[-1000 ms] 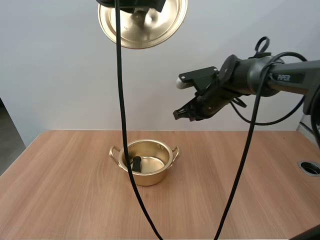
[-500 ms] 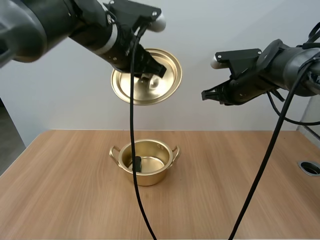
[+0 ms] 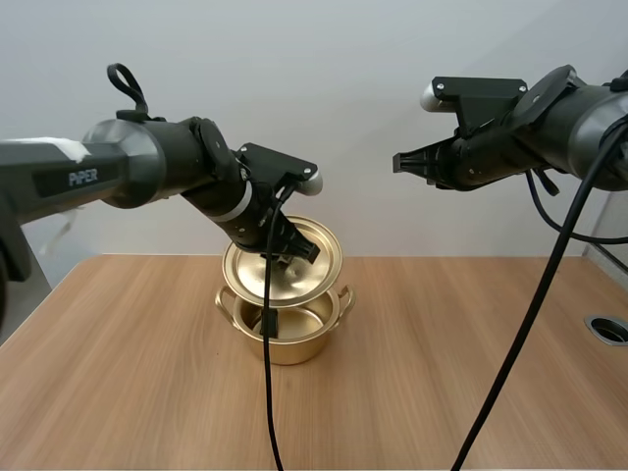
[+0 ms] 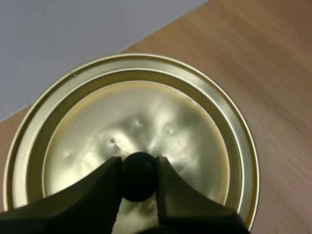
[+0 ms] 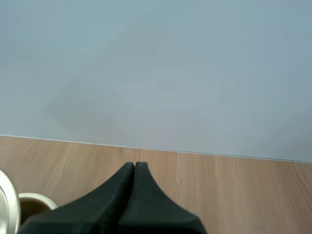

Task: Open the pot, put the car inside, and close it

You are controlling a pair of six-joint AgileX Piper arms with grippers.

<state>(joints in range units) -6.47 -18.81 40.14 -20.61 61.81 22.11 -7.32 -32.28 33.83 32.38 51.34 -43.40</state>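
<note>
A wooden surface (image 3: 118,383) spans the scene. The left arm (image 3: 147,172) reaches in from the left towards the middle. The right arm (image 3: 559,123) is held high on the right, the right jaws pressed together, well apart from everything. A gold two-handled pot (image 3: 294,351) stands mid-surface. A gold lid (image 3: 316,265) hangs tilted just above it, hiding much of the inside, so whether the car lies there cannot be told. The left jaws are clamped on the lid's black knob (image 4: 139,176).

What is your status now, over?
Left gripper jaws shut on lid knob. Lid tilted low over pot, not seated yet. Right gripper shut, empty, raised clear. Nothing in the way.
</note>
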